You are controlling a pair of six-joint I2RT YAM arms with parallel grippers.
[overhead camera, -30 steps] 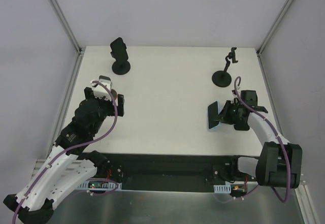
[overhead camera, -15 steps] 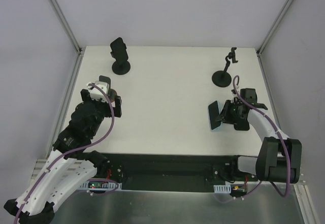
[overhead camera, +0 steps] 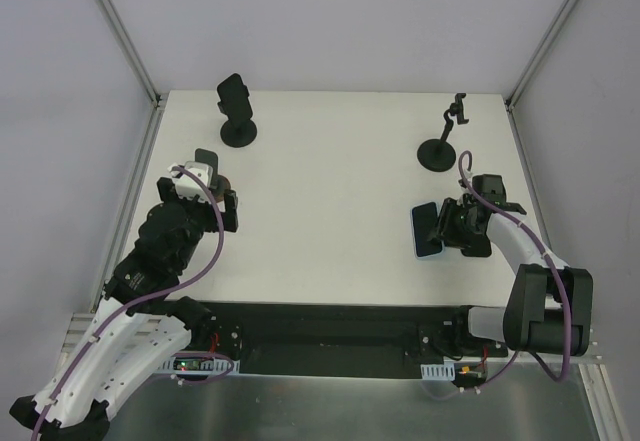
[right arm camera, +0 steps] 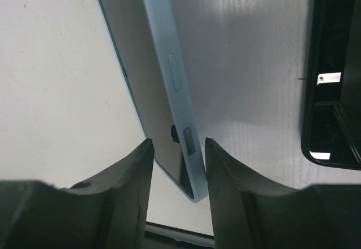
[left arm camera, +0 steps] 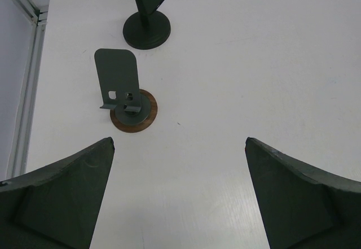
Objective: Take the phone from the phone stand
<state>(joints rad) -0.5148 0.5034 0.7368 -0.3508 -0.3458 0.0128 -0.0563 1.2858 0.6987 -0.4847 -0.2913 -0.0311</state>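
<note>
White tabletop [overhead camera: 330, 191] between grey walls fills the top view. The phone [overhead camera: 425, 229] is at the near right, loosely between the jaws of the right gripper [overhead camera: 441, 229]. Its long axis runs roughly near to far, leaning a little, and a pale blue edge shows along its near-left side. The phone stand [overhead camera: 439, 151] is at the far right, apart from the phone, and the clamp at its top holds nothing. A black stand [overhead camera: 238, 121] sits far left, and a grey plate stand [overhead camera: 206, 157] just beyond the left gripper [overhead camera: 200, 191]. Against a second ago, the phone has turned to show less blue edge, and the left arm has drawn back slightly.

From the left wrist, the left gripper [left arm camera: 180, 192] has its jaws spread wide with nothing between them. The grey plate stand [left arm camera: 117, 79] stands upright on a brown disc. The black stand [left arm camera: 146, 29] is cut off at the top edge.

From the right wrist, the right gripper [right arm camera: 177, 147] is opening around the phone [right arm camera: 163, 68] near its lower end. The blue side edge, with its buttons, faces the camera and slants from upper left down to the fingers [right arm camera: 132, 170]. Whether the phone touches the table [right arm camera: 56, 91] is unclear. A dark glossy shape [right arm camera: 335, 74] is cut off at the right and cannot be made out.
</note>
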